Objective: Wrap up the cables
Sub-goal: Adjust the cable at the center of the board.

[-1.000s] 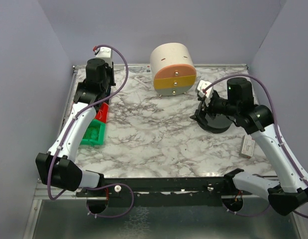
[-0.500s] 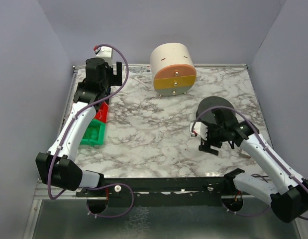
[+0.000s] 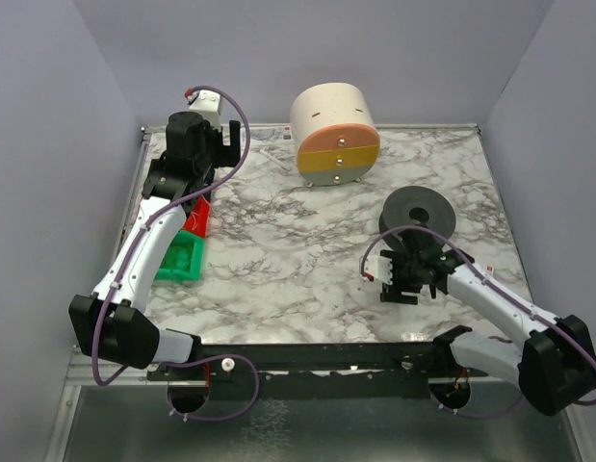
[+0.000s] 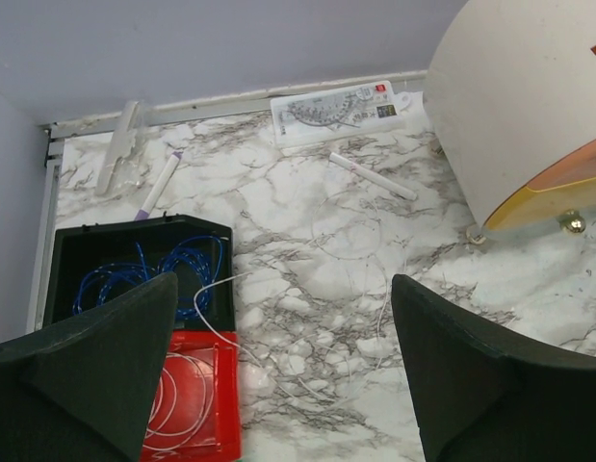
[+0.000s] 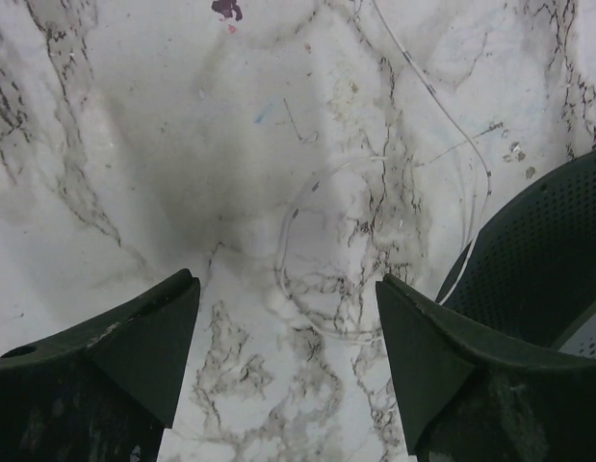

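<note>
The cables are hair-thin pale strands. One strand [image 4: 242, 351] trails from the black box across the marble, below my left gripper [image 4: 283, 284], which is open with nothing between its fingers. In the top view the left gripper [image 3: 220, 144] hovers at the table's back left. Another cable loop [image 5: 307, 289] lies on the marble directly under my right gripper [image 5: 286, 282], which is open and empty. A strand [image 5: 471, 173] runs to the dark grey spool [image 5: 548, 250]. From above, the right gripper [image 3: 401, 287] points down just in front of the spool [image 3: 418, 210].
A cream drum with an orange, yellow and grey face [image 3: 334, 133] stands at the back centre. A black box holding blue wire [image 4: 134, 260], a red tray with white coils [image 4: 182, 395] and a green bin [image 3: 180, 258] line the left edge. A protractor card [image 4: 341, 111] and white pen [image 4: 372, 176] lie at the back.
My right arm has swung forward off the spool and lowered its gripper to the marble in front of it. My left gripper has opened wide where it was.
</note>
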